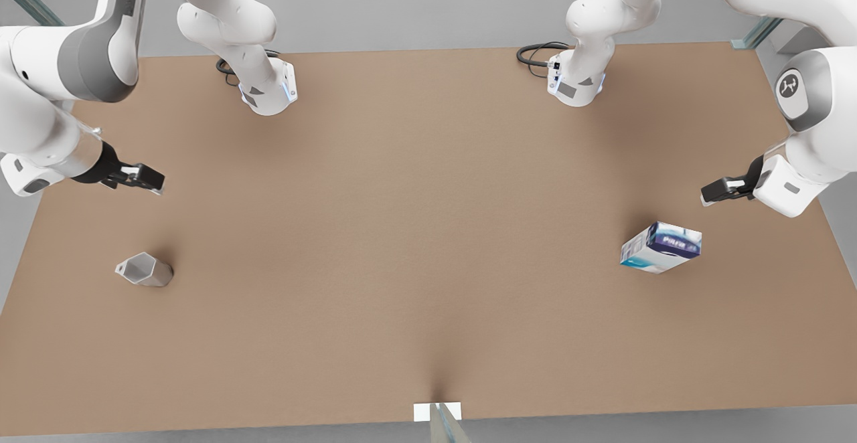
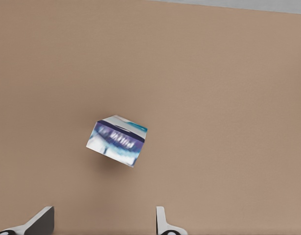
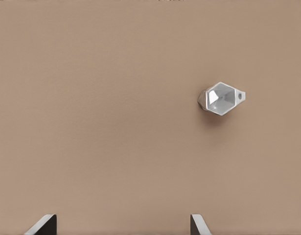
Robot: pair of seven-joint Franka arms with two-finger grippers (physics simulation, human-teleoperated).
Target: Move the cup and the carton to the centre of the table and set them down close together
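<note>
On the front view's left, the right claw (image 1: pixel 142 179) hangs above the tabletop (image 1: pixel 415 242), near its edge, dark fingers pointing inward. Nothing between the fingers. Right wrist view: both fingertips (image 3: pixel 42 224) set wide apart, so the claw is spread open, empty.

Cup (image 1: pixel 144 270) sits on the tabletop nearer the camera than that claw, well apart from it. Silvery-grey, faceted hexagonal sides, small handle tab sticking out toward the front view's left. Right wrist view gives the cup (image 3: pixel 219 99) from above: mouth up, upright, handle tab w/ a small hole. Not touched by anything.

Centre of the tabletop is plain brown. Small white tab (image 1: pixel 438 411) on the near long edge, approx. mid-length. Two arm bases stand at the far edge, each w/ a black cable beside it.

Carton (image 1: pixel 661 247) lies toward the front view's right, well apart from the cup. White w/ dark blue panel, white lettering, teal edge; set askew to the tabletop edges. Left wrist view: carton (image 2: pixel 117 140) ahead of the fingertips (image 2: pixel 161 220), not touching them.

Left claw (image 1: pixel 718 191) hovers just beyond the carton, on the far-right side, above the tabletop. Fingers spread wide in the left wrist view: open, holding nothing.
</note>
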